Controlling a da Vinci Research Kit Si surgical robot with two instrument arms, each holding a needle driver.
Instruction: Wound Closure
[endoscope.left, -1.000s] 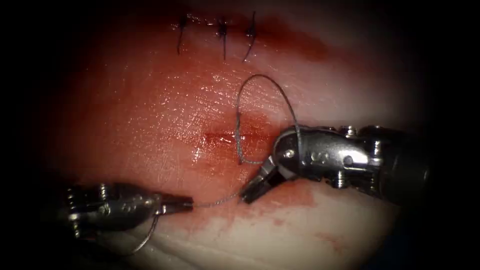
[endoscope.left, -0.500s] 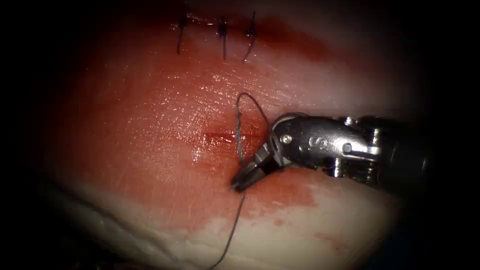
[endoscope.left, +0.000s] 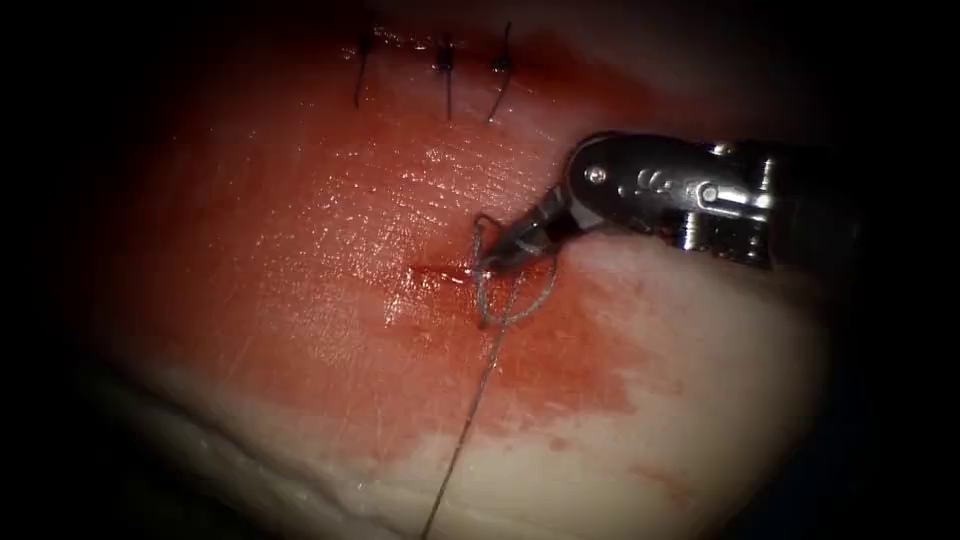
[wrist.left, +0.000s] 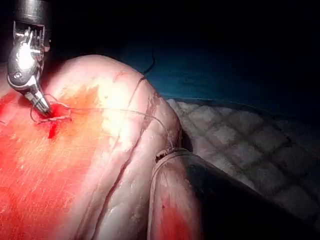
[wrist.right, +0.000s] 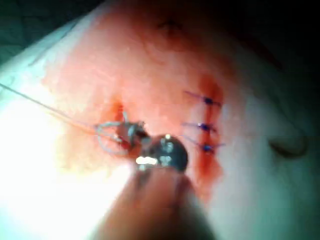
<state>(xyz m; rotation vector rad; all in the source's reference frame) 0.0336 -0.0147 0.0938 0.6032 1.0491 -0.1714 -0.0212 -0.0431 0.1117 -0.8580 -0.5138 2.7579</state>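
Note:
The right tool (endoscope.left: 493, 260) comes in from the upper right, its jaws shut on the thread right at the short red cut (endoscope.left: 440, 270) in the tissue (endoscope.left: 300, 250). A small loop of thread (endoscope.left: 520, 305) lies around the stitch just right of the cut. One taut strand (endoscope.left: 468, 420) runs from there down to the lower edge of the endoscope view. The left wrist view has the right tool (wrist.left: 44, 107) touching the stitch, with the strand (wrist.left: 125, 111) stretched over the tissue's edge. In the right wrist view the jaws (wrist.right: 135, 135) sit in the coiled thread (wrist.right: 107, 135).
Three finished stitches (endoscope.left: 443, 62) with short cut ends sit along a separate, already closed cut farther up, also visible as stitches (wrist.right: 205, 125) in the right wrist view. Red fluid (endoscope.left: 570, 370) stains the tissue around and below the cut. A quilted pad (wrist.left: 250, 135) lies beyond the tissue's edge.
The left tool has left the endoscope picture at the lower left, drawing its strand downward. The right tool moved up and back onto the cut, and the wide loop shrank to a small one.

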